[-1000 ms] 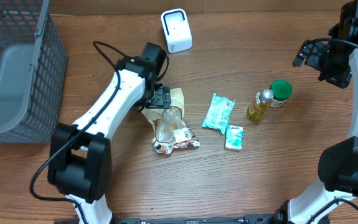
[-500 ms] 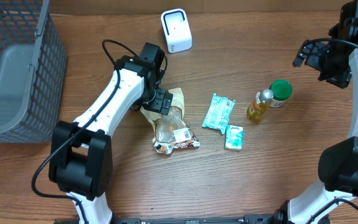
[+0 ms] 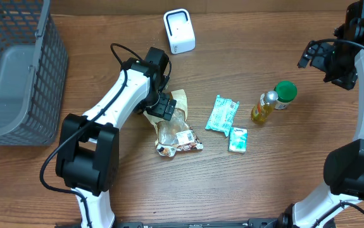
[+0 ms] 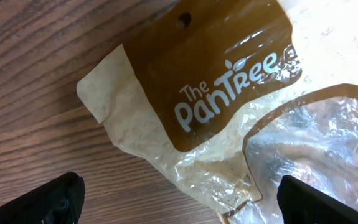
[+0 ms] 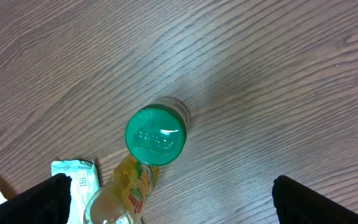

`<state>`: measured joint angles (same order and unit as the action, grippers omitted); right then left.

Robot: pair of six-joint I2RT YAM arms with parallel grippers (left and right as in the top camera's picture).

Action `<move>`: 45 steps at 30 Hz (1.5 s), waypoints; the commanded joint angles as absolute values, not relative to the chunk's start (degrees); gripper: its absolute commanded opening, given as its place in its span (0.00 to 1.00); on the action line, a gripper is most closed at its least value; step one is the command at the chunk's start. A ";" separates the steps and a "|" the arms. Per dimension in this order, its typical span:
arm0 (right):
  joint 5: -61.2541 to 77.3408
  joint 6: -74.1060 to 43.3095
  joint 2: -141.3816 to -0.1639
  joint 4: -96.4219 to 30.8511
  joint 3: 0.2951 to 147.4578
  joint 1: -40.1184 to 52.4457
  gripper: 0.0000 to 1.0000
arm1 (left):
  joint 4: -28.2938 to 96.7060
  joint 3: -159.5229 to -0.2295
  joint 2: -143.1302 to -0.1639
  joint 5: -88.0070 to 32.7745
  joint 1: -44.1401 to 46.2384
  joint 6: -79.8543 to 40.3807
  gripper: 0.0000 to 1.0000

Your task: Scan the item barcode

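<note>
A brown and clear "The PanTree" snack bag (image 3: 176, 126) lies flat on the wood table, label side up (image 4: 228, 93). My left gripper (image 3: 162, 105) hovers open over the bag's upper left end. In the left wrist view its fingertips straddle the bag's lower edge (image 4: 185, 202) and hold nothing. The white barcode scanner (image 3: 179, 30) stands at the back centre. My right gripper (image 3: 333, 63) hangs open at the far right, above a green-lidded jar (image 5: 155, 135) and a yellow bottle (image 5: 126, 193), and nothing is in it (image 5: 182, 202).
A grey wire basket (image 3: 17, 69) holding a grey bin fills the left edge. Two mint-green packets (image 3: 223, 114) (image 3: 237, 139) lie right of the snack bag. The jar (image 3: 285, 94) and standing bottle (image 3: 264, 106) touch each other.
The left arm has turned its wrist a little and its gripper has settled lower over the bag's top end. The right arm and all items have stayed put.
</note>
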<state>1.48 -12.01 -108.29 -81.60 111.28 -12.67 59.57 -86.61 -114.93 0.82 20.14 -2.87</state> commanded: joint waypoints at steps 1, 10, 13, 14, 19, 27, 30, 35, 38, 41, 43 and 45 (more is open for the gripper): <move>1.15 -12.34 -107.39 -81.34 111.26 -12.64 1.00 | 59.37 -86.91 -116.49 -0.03 19.88 -1.87 1.00; 1.15 -12.34 -107.39 -81.34 111.26 -12.64 1.00 | 59.37 -86.91 -116.49 -0.03 19.86 -1.89 1.00; 1.15 -12.34 -107.39 -81.34 111.26 -12.64 1.00 | 59.35 -86.89 -116.49 -0.05 19.88 -1.89 1.00; 1.15 -12.36 -107.39 -81.34 111.26 -12.67 1.00 | 59.35 -86.89 -116.49 -0.05 19.88 -1.91 1.00; 1.13 -12.36 -107.39 -81.34 111.26 -12.64 1.00 | 59.35 -86.83 -116.49 -0.03 19.88 -1.91 1.00; 1.13 -12.36 -107.39 -81.34 111.26 -12.67 1.00 | 59.27 -86.83 -116.51 -0.03 19.88 -1.91 1.00; 1.15 -12.34 -107.39 -81.34 111.26 -12.64 1.00 | 59.29 -86.83 -116.51 -0.05 19.88 -1.91 1.00; 1.15 -12.34 -107.39 -81.34 111.26 -12.67 1.00 | 59.35 -86.70 -116.51 -0.05 19.88 -2.15 0.99; 1.15 -12.36 -107.39 -81.34 111.26 -12.64 1.00 | 59.35 -86.70 -116.51 -0.03 19.88 -2.31 1.00; 1.15 -12.36 -107.39 -81.34 111.26 -12.64 1.00 | 59.35 -86.70 -116.51 -0.05 19.86 -2.83 1.00; 1.15 -12.34 -107.39 -81.34 111.26 -12.64 1.00 | 59.33 -86.70 -116.51 -0.05 19.88 -3.46 1.00; 1.13 -12.36 -107.39 -81.36 111.26 -12.64 1.00 | 59.37 -86.70 -116.51 -0.03 19.88 -3.90 1.00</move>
